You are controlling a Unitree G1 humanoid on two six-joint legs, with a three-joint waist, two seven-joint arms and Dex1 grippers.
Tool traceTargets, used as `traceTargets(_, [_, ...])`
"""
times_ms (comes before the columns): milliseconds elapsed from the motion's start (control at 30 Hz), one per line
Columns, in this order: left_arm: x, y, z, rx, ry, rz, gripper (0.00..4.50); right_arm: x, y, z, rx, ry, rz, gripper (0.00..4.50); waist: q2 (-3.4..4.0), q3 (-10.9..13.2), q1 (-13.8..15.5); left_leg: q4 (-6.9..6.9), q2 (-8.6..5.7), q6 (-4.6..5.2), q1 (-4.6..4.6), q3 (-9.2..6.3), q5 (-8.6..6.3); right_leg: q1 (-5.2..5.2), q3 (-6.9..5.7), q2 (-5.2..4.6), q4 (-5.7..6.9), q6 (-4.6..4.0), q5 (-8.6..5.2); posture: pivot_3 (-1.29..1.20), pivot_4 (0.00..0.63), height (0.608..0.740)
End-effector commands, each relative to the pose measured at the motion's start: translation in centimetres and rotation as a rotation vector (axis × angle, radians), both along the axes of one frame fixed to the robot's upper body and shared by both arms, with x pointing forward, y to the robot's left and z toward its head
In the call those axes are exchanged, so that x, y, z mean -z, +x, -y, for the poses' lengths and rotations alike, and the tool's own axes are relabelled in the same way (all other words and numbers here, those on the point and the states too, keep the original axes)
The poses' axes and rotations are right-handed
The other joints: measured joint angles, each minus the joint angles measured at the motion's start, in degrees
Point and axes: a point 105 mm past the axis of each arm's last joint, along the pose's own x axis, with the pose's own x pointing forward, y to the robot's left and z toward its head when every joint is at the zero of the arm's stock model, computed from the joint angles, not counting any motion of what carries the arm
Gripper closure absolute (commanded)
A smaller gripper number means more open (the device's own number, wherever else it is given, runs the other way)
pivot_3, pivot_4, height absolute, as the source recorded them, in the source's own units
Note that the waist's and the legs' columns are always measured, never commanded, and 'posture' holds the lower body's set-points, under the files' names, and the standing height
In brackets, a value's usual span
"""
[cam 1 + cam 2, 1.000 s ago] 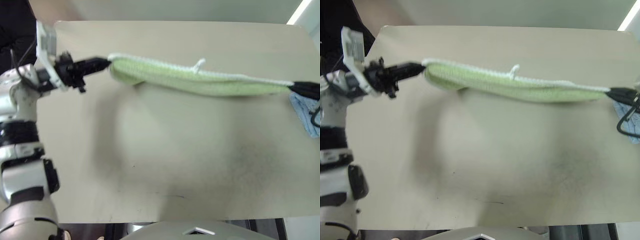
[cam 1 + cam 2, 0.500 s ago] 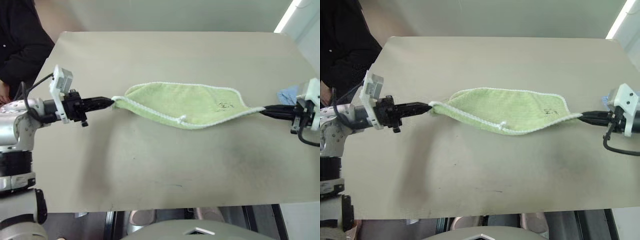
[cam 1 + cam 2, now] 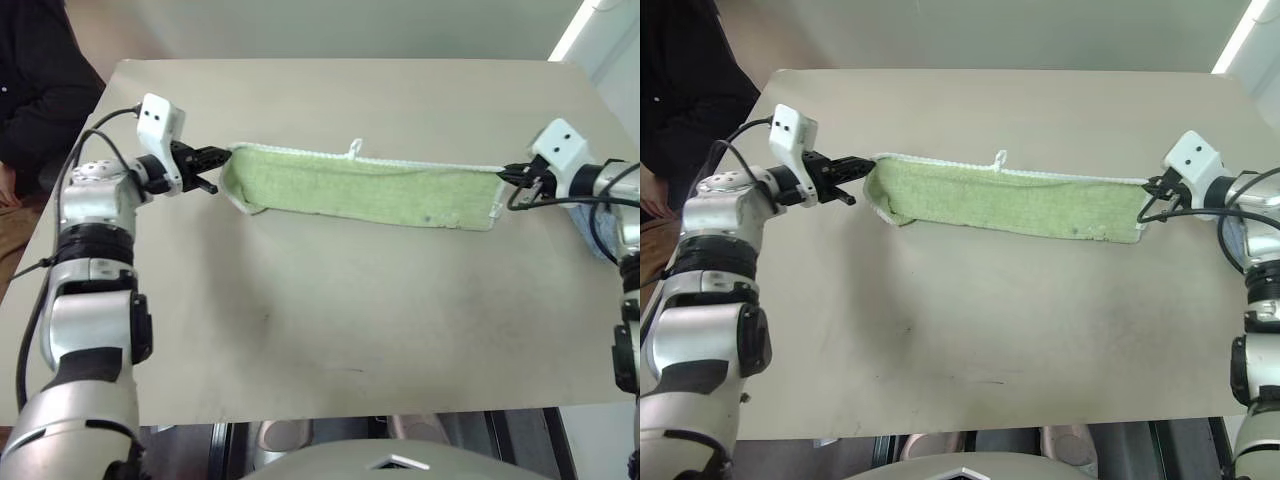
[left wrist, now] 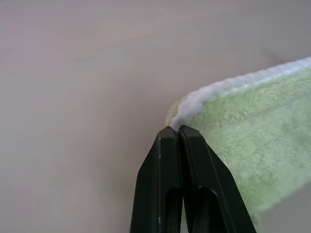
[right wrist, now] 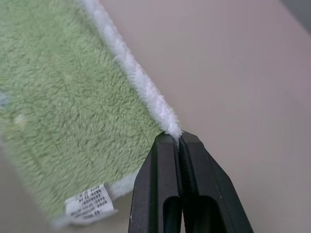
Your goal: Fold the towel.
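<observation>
The towel point(image 3: 365, 186) lies stretched as a long, narrow, doubled band across the far half of the tabletop point(image 3: 330, 310), its white stitched edge along the far side and the small loop tag point(image 3: 354, 148) sticking up from that edge. A printed label point(image 5: 90, 200) shows at its right end. The left tool point(image 3: 213, 158) is clamped on the towel's left corner, the two black fingers pressed together with the white edging caught between their tips; the right tool point(image 3: 508, 176) is clamped the same way on the right corner.

A second ago the towel hung in the air between the two tools as a sagging rope, clear of the surface. Half a second ago it drooped into a shallow hammock with the loop tag on the near edge. Now it is down on the tabletop and drawn out flat, with the tag on the far edge. So the first fold looks laid, though the left end point(image 3: 240, 196) curls under a little and may not be lying square; that part is hard to read.

Judging by this, the next step is to release both corners and take hold for a crosswise fold.

At the far right, a light blue cloth point(image 3: 590, 225) lies beside the right arm, and a person in dark clothing point(image 3: 35, 85) is at the left corner of the tabletop.
</observation>
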Motion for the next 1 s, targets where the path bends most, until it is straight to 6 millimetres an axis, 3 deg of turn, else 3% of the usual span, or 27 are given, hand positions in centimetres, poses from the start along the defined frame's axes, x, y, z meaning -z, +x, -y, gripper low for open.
traceTargets(33, [-0.7, 0.8, 0.0, -0.029, 0.036, 0.026, 4.50, -0.9, 1.2, 1.3, 0.084, -0.033, 0.050, 4.48, 0.00, 0.0, 0.1, -0.02, 0.00, -0.28, -0.12, 0.00, 0.17, -0.11, 0.01, 0.00, -0.07, 0.00, 0.00, 0.00, 0.150, 0.740])
traceTargets(200, [-1.0, 1.3, 0.1, -0.056, 0.032, 0.045, 4.50, -1.1, 1.8, 1.6, 0.108, -0.049, 0.069, 4.48, 0.01, 0.0, 0.2, -0.32, 0.00, -0.34, -0.66, 0.02, 0.20, -0.61, 0.00, 0.00, -0.16, 0.00, 0.00, 0.00, 0.150, 0.740])
traceTargets(400, [-10.0, 1.5, -0.8, -0.093, -0.185, 0.287, 4.50, -6.7, 1.3, 3.5, 0.125, -0.059, 0.230, 4.48, 0.01, 0.0, 0.6, -0.22, 0.00, -0.38, -1.63, 0.04, 0.23, -1.48, -0.03, 0.00, -0.16, 0.05, 0.02, 0.00, 0.150, 0.740])
traceTargets(467, [-14.9, 0.9, -1.6, -0.112, -0.284, 0.422, 4.50, -10.3, 0.8, 4.1, 0.134, -0.037, 0.334, 4.48, 0.01, 0.0, 0.6, -0.24, 0.00, -0.37, -1.65, 0.04, 0.23, -1.48, -0.03, 0.00, -0.21, 0.05, 0.02, 0.00, 0.150, 0.740])
traceTargets(567, [-18.7, -0.3, -2.2, -0.101, -0.317, 0.521, 4.50, -13.5, -0.5, 4.1, 0.094, -0.012, 0.420, 4.48, 0.01, 0.0, 0.4, -0.38, 0.00, -0.36, -1.61, 0.06, 0.22, -1.49, 0.00, 0.00, -0.27, 0.05, 0.02, 0.00, 0.150, 0.740])
traceTargets(800, [-19.3, -2.0, -2.3, 0.030, -0.224, 0.519, 4.50, -14.6, -4.1, 2.3, -0.079, 0.028, 0.404, 4.48, 0.01, 0.0, -0.1, -0.61, 0.03, -0.33, -1.32, 0.14, 0.21, -1.32, 0.04, 0.01, -0.29, 0.06, -0.13, 0.00, 0.150, 0.740])
traceTargets(900, [-17.8, -3.3, -1.8, 0.162, -0.146, 0.463, 4.50, -14.1, -5.4, 1.7, -0.131, 0.048, 0.349, 4.48, 0.03, 0.0, -0.2, -0.54, 0.03, -0.33, -1.40, 0.18, 0.21, -1.39, 0.08, 0.01, -0.25, 0.09, -0.12, 0.00, 0.150, 0.740])
traceTargets(1000, [-14.5, -5.4, -1.8, 0.308, -0.106, 0.336, 4.50, -12.3, -6.8, 0.8, -0.203, 0.071, 0.250, 4.48, 0.04, 0.0, -0.3, -0.48, 0.06, -0.33, -1.39, 0.21, 0.21, -1.38, 0.10, 0.05, -0.23, 0.10, -0.13, 0.00, 0.150, 0.740])
